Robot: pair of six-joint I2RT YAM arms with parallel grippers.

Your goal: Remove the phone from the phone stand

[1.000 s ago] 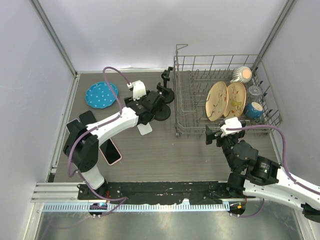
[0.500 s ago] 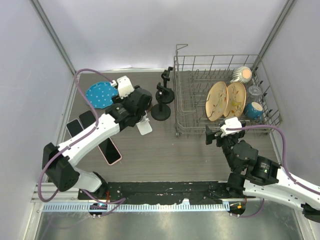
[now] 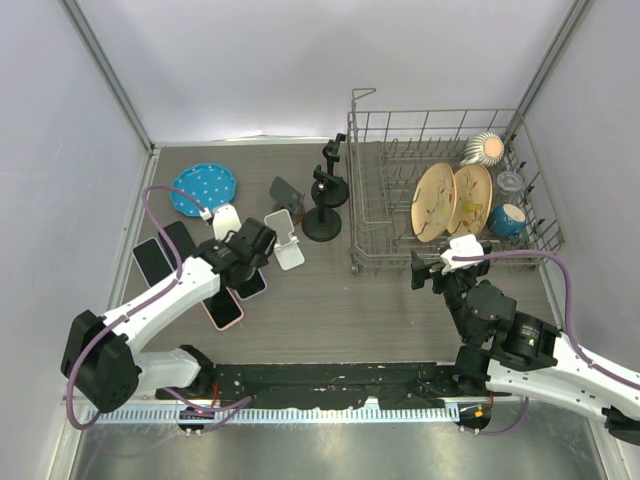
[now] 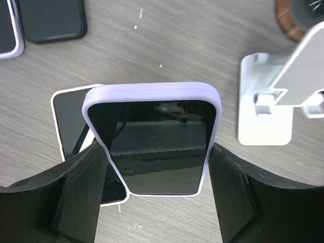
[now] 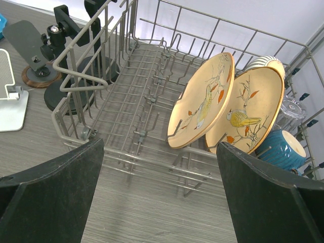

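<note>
Left gripper [image 4: 157, 149] was seen clamped on the phone [image 4: 154, 126]. The lavender case was pinched by its two long edges, one finger per side, with the screen turned toward the wrist camera. The long axis was judged to run crosswise to the way the jaws point, short top edge tipped up toward the wrist camera. The phone was thus already off the phone stand [image 4: 264, 109] and carried over the table [image 4: 177, 45], not resting on it as far as could be told.

Directly beneath, a cream-cased phone [image 4: 68, 114] was laid flat, partly hidden by the held one. The coming move was judged to turn on that: a straight drop would land on it, so a bare patch was needed, probably on the stand side. The white stand was set just beyond and to the right of the jaws, empty and apart from the phone. A black-cased phone [image 4: 50, 20] was laid farther out to the left.

Right gripper [image 5: 162, 202] was held with jaws wide apart and nothing between them. It was faced at the dish rack [image 5: 152, 131], well apart from the phone. The left arm was clearly nearer, so the set-down was judged to be its job.
</note>
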